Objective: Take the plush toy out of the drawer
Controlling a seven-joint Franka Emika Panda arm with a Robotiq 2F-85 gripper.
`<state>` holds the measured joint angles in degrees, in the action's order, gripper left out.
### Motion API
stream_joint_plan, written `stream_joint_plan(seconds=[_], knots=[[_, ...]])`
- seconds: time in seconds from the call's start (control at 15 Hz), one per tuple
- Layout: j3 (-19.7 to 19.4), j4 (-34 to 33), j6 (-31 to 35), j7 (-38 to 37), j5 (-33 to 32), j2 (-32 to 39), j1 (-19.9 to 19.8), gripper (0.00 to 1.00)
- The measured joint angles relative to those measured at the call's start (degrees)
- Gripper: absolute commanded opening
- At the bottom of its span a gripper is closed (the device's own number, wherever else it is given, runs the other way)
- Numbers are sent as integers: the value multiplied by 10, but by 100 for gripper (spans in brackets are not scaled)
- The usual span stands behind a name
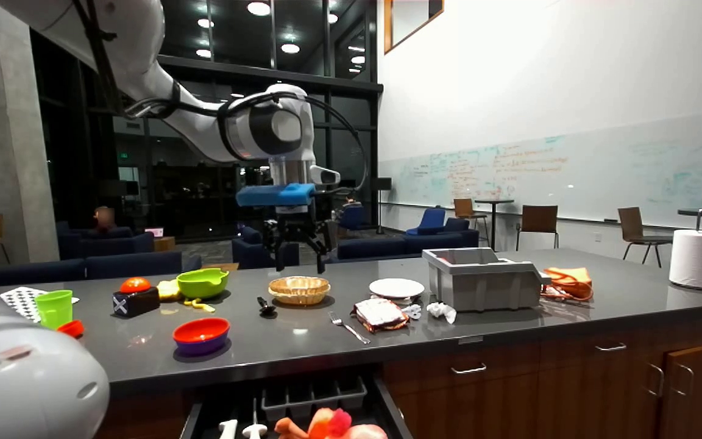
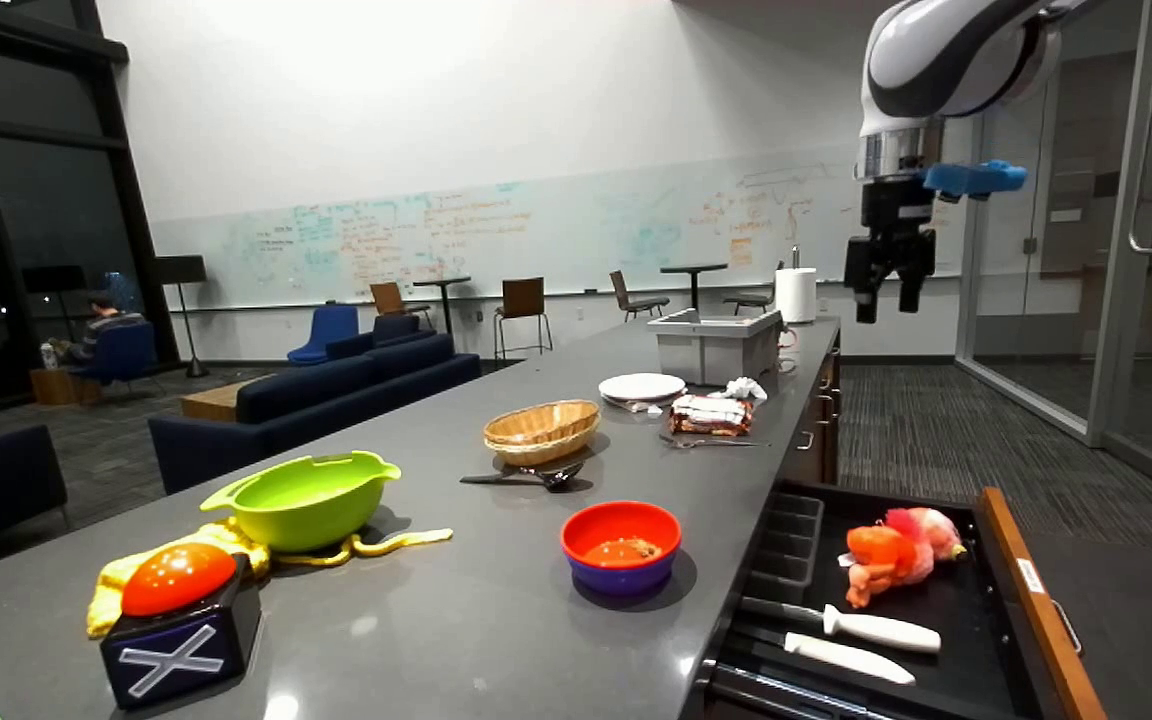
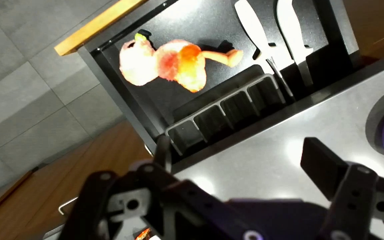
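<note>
Below my black two-fingered pincer [image 2: 888, 300], well apart from it, a wide, shallow, dark-floored drawer [image 2: 1047, 630] with a brown wooden front stands pulled out. On its floor lies the soft, lumpy pink-and-orange plush toy [image 3: 180, 63], near two white-handled utensils [image 2: 881, 628] and a grey plastic divided tray [image 2: 786, 541]. I have the pincer's fingers [image 3: 323, 166] spread apart. Lower than them too, a shiny grey desk [image 2: 456, 620] bears a round red-and-purple bowl [image 2: 621, 575].
</note>
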<state>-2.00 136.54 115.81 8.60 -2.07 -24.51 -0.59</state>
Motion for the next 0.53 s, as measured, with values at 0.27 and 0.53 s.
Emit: stream_joint_plan(seconds=[0.27,0.53], knots=[[11,95,84,-49,-4,-23,0,100],[34,199,182,-153,-31,-29,-8,100]])
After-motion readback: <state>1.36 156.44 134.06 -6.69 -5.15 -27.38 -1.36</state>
